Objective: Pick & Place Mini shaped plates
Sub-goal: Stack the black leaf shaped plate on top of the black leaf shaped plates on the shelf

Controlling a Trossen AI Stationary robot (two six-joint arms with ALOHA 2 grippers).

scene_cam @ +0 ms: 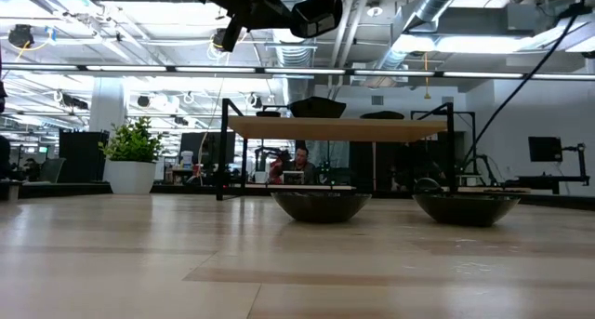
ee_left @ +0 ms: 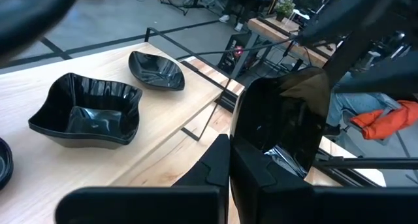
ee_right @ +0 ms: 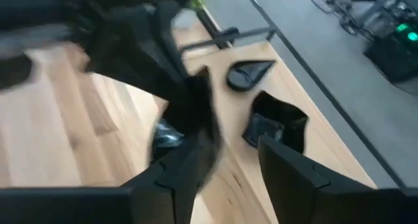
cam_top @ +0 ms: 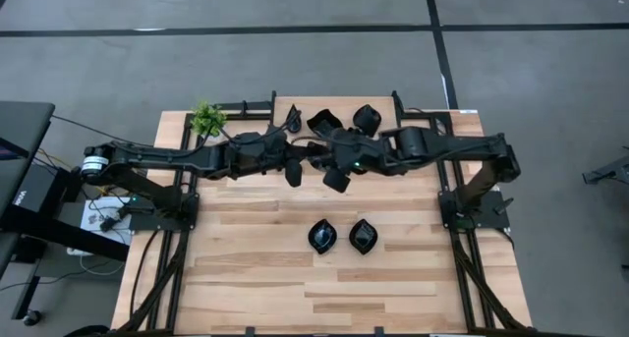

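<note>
My left gripper (cam_top: 291, 160) is high over the table's far middle, shut on a glossy black mini shaped plate (ee_left: 281, 119). My right gripper (cam_top: 336, 178) faces it from the right. Its fingers (ee_right: 294, 172) are open, and the held plate (ee_right: 189, 119) stands blurred just ahead of them; whether they touch it I cannot tell. Two more plates (cam_top: 322, 236) (cam_top: 363, 236) rest on their bases on the table. A teardrop plate (cam_top: 292, 116), a wavy square one (ee_left: 88, 116) and a leaf-like one (ee_left: 155, 68) sit on the raised shelf at the far edge. My left gripper pinches the plate by its lower rim (ee_left: 261, 155) between its two fingers. The fingers come nearly level, from the table's left. The plate stands on edge above the fingertips, lifted well clear of the table.
A small green potted plant (cam_top: 206, 118) stands at the far left corner. The black-framed wooden shelf (scene_cam: 339, 128) stands at the middle of the far edge. The near strip of the table (cam_top: 256, 298) is bare wood.
</note>
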